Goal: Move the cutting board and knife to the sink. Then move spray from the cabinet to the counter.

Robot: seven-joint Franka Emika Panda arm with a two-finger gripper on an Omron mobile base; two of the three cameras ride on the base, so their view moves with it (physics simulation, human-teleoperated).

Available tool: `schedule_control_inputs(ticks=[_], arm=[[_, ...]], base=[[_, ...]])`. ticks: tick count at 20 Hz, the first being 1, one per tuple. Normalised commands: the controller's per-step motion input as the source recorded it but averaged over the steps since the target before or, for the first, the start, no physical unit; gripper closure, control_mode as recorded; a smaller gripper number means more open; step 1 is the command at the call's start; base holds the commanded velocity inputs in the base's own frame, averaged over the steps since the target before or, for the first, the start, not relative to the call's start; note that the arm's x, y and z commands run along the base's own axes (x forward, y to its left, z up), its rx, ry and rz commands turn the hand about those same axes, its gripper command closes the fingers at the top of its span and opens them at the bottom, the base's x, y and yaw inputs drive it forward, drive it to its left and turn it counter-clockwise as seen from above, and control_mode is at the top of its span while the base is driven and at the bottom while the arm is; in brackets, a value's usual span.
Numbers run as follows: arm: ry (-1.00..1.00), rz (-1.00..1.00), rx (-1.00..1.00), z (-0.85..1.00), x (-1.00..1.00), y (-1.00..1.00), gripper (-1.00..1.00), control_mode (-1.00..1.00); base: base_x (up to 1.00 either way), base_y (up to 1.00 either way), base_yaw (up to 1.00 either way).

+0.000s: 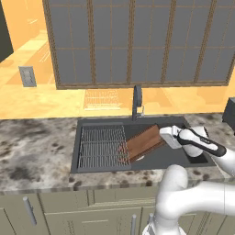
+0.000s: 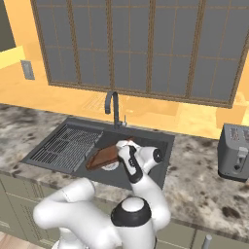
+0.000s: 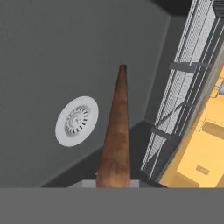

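Cutting board [image 1: 143, 142] is over the sink [image 1: 92, 123] right now, tilted, its far-right end up at the gripper [image 1: 166, 136] and its near-left end dipping toward the wire grid rack [image 1: 102, 147] on the basin's left side. From the left base camera the reddish-brown wood runs diagonally across the middle of the dark basin; whether its low end actually touches the rack or the basin floor, I cannot tell. The gripper sits at the board's high end with its jaws pressed nearly together, pinching the board's edge. The hand camera looks straight down the board, which appears edge-on as a narrow brown wedge tapering away, with the round white drain [image 3: 76, 120] just to its left on the grey basin floor and the bars of the rack off to the right. From the right base camera the board shows as a dark brown slab low in the basin, partly behind the white wrist, with a pale disc peeking out under its near edge. Dark faucet [image 1: 137, 102] stands at the far rim of the sink, behind the board. Speckled marble counter [image 1: 32, 151] wraps the sink on both sides, and a grey toaster [image 2: 235, 151] sits on it well to the right.
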Motion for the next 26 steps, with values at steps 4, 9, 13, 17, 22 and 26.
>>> schedule_control_inputs(ticks=[4, 9, 13, 17, 22, 26], arm=[[0.00, 0.00, -0.01, -0.20, 0.12, 0.02, -1.00, -1.00], [0.00, 0.00, -0.02, -0.02, 0.03, -0.06, -1.00, -1.00], [0.04, 0.05, -0.07, 0.04, 0.00, -0.10, -1.00, -1.00], [0.16, 0.04, -0.16, 0.11, 0.00, -0.09, -1.00, -1.00], [0.19, 0.00, -0.30, 0.09, 0.00, -0.05, -1.00, -1.00], [0.15, 0.00, -0.35, 0.14, -0.09, -0.14, -1.00, -1.00]], base=[[0.00, 0.00, 0.00], [0.00, 0.00, 0.00], [0.00, 0.00, 0.00], [0.00, 0.00, 0.00], [0.00, 0.00, 0.00], [0.00, 0.00, 0.00]])
